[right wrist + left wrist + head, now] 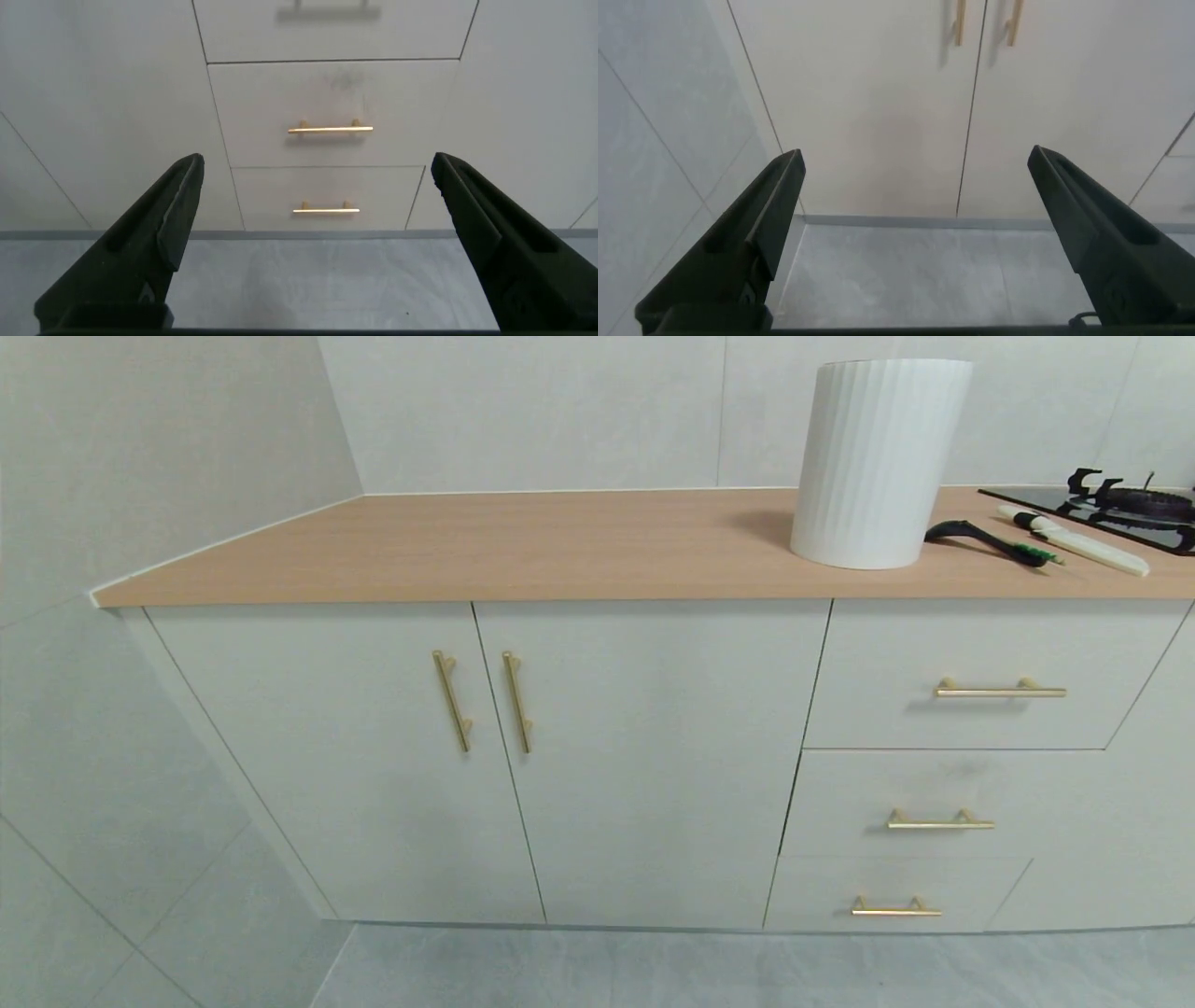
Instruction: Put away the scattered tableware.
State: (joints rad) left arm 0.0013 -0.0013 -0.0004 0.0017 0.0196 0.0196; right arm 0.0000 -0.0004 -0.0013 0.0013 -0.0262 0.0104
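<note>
The main risk is reach: the tableware lies far to the robot's right on the counter [523, 546], a black utensil [990, 539] just beside the holder [878, 462] and a white utensil [1074, 539] between it and the stove [1130, 504], while both arms hang low in front of the cabinet. Rising from here, an arm could catch the counter's front edge, or sweep into the tall holder and tip it. The utensils lie flat and slim, so a poorly lined-up pinch would likely skid them toward the stove. The left gripper [915, 157] sits low, facing the base of the doors [878, 103] above the floor [906, 280], jaws spread wide and holding nothing. The right gripper [318, 160] faces the lower drawers [332, 103], likewise released and empty.
</note>
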